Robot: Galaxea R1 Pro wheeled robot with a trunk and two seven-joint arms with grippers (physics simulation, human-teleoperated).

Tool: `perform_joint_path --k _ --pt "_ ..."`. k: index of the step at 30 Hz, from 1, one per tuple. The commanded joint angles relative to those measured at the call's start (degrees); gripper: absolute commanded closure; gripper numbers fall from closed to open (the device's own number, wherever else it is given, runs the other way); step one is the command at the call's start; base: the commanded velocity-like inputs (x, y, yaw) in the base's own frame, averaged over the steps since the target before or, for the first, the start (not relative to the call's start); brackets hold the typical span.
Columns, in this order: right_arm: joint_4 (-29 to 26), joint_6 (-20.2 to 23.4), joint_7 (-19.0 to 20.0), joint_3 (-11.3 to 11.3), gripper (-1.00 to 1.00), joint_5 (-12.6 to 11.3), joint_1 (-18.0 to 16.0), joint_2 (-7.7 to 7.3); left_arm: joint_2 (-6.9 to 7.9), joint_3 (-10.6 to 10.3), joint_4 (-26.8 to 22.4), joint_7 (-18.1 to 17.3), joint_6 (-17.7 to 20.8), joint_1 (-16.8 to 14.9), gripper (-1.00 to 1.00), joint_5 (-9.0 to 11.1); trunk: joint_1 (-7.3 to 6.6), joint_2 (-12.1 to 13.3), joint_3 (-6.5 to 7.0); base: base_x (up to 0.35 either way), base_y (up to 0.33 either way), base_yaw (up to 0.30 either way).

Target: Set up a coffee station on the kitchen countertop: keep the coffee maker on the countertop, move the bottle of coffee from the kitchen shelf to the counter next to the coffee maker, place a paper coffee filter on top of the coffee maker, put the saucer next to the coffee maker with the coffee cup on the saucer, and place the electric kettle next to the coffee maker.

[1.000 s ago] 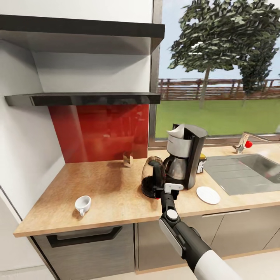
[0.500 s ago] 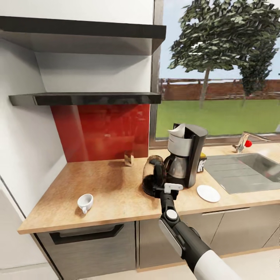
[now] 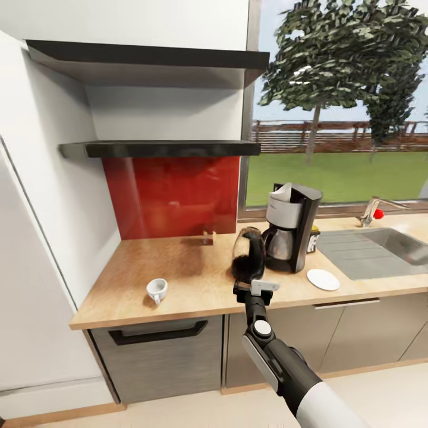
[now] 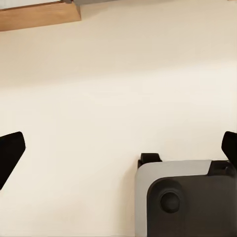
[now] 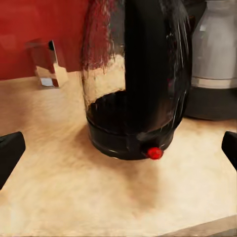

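On the kitchen countertop [image 3: 190,279] the dark coffee maker [image 3: 292,229] stands with the paper coffee filter [image 3: 281,192] on its top. The electric kettle [image 3: 248,257] [image 5: 136,84] sits close beside it on the left. The bottle of coffee [image 3: 313,239] peeks out behind the machine's right side. A bare white saucer [image 3: 323,279] lies in front on the right, and the coffee cup [image 3: 157,290] sits far off to the left. My right gripper [image 3: 253,286] [image 5: 119,150] is open, just short of the kettle's base. My left gripper [image 4: 119,150] is open above the pale floor.
A steel sink [image 3: 386,252] and a tap [image 3: 370,213] with a red knob lie to the right. A small clear holder [image 3: 208,238] stands by the red backsplash [image 3: 172,196]. Two dark shelves [image 3: 160,148] hang above. Grey drawer fronts [image 3: 157,351] run below the counter edge.
The whole view has pulled back and shifted right, so the camera moved away from the counter. My right gripper now sits clear of the kettle, which stays beside the coffee maker.
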Motion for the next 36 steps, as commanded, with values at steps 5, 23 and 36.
perform_joint_path --k 5,23,36 --pt "0.0 -0.5 -0.3 0.3 -1.00 -0.6 -0.1 -0.02 0.02 0.1 0.1 -0.3 -0.1 -0.1 -1.00 0.3 0.01 -0.1 -0.14 -0.250 0.225 0.000" --pt "-12.3 24.3 -0.1 0.5 -1.00 -0.6 -0.4 6.02 1.95 -0.1 1.1 -0.6 0.7 0.7 -1.00 0.1 0.01 -0.1 -0.14 -0.084 0.076 0.000" --pt "-28.0 46.4 -0.1 0.2 -1.00 -10.2 -0.6 6.02 2.73 -0.1 3.2 -1.1 0.8 0.7 -1.00 -0.1 0.01 -0.1 -0.14 0.000 0.000 0.000"
